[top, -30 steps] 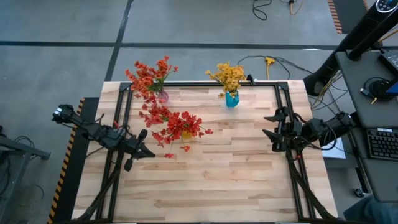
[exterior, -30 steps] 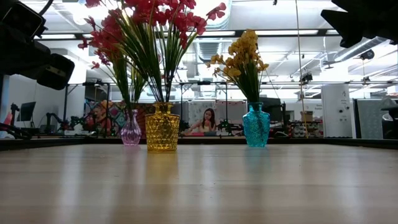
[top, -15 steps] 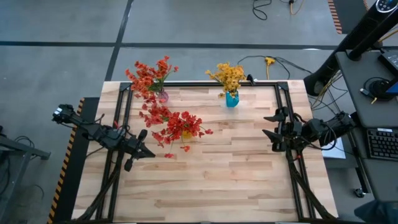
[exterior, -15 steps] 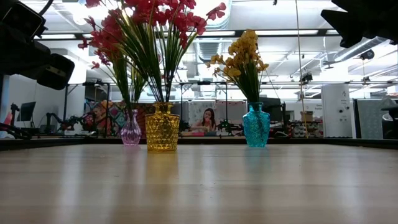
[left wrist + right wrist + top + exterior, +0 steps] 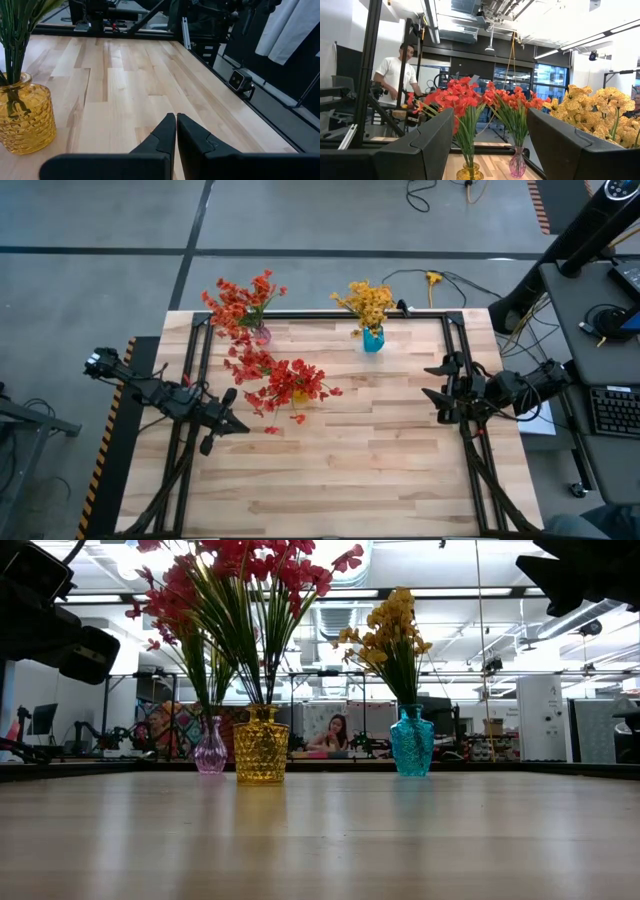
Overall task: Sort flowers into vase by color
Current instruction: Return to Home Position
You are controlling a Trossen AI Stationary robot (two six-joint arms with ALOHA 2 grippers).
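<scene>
Yellow vase (image 5: 22,120) near left hand (image 5: 176,117), closed together; right hand (image 5: 490,122) spread apart, facing flowers (image 5: 462,97).

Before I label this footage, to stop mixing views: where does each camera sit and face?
High: overhead, facing straight down on the table; both arms show.
Low: at tabletop height, facing level toward the yellow vase; arms in the upper corners.
Left wrist: on the left arm, facing across the table past the shut left hand.
Right wrist: on the right arm, facing the flowers past the open right hand.
Shared: low and both wrist views show that vase.
</scene>
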